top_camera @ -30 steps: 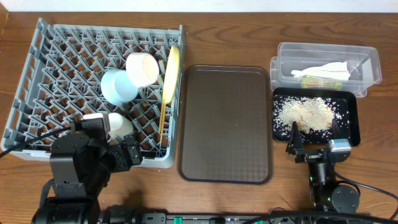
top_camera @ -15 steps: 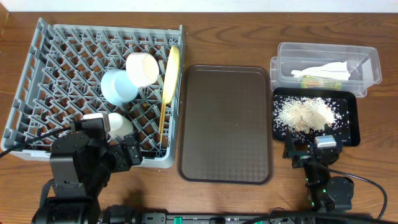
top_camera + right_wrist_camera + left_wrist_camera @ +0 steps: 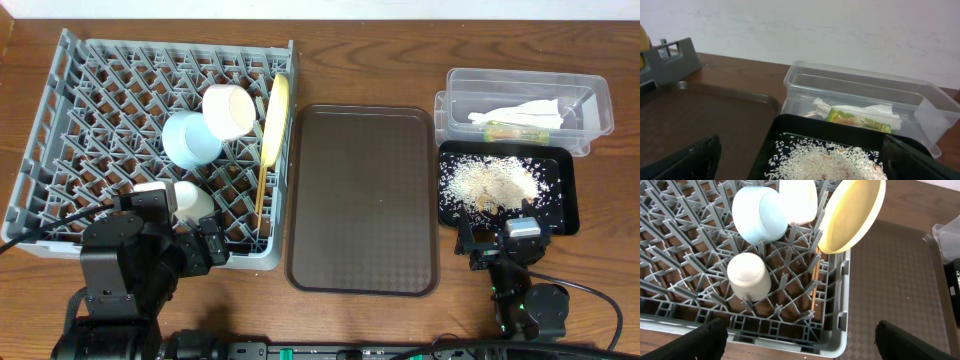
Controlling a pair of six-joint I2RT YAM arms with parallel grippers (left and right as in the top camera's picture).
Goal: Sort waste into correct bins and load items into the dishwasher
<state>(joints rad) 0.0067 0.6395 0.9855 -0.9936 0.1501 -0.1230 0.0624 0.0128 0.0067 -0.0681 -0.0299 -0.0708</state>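
Note:
The grey dish rack (image 3: 70, 120) holds the light blue bowl (image 3: 190, 138), white bowl (image 3: 229, 108), upright yellow plate (image 3: 277, 118), small white cup (image 3: 192, 200) and wooden chopsticks (image 3: 261, 192); they also show in the left wrist view: cup (image 3: 748, 275), plate (image 3: 852, 215). The clear tub (image 3: 590, 95) holds the white napkin (image 3: 520, 112) and green-and-yellow sachet (image 3: 515, 130). The black tray (image 3: 570, 195) holds rice scraps (image 3: 492, 182). My left gripper (image 3: 800, 340) is open and empty over the rack's near right corner. My right gripper (image 3: 800, 160) is open and empty at the tray's near edge.
A flat brown serving tray (image 3: 363, 197) lies between the rack and the bins. In the right wrist view the sachet (image 3: 857, 120) lies in the tub behind the rice (image 3: 830, 162). The wooden table's front edge is close behind both arms.
My right gripper lowered a little at the black tray's near edge and has stayed there. The left arm has not moved.

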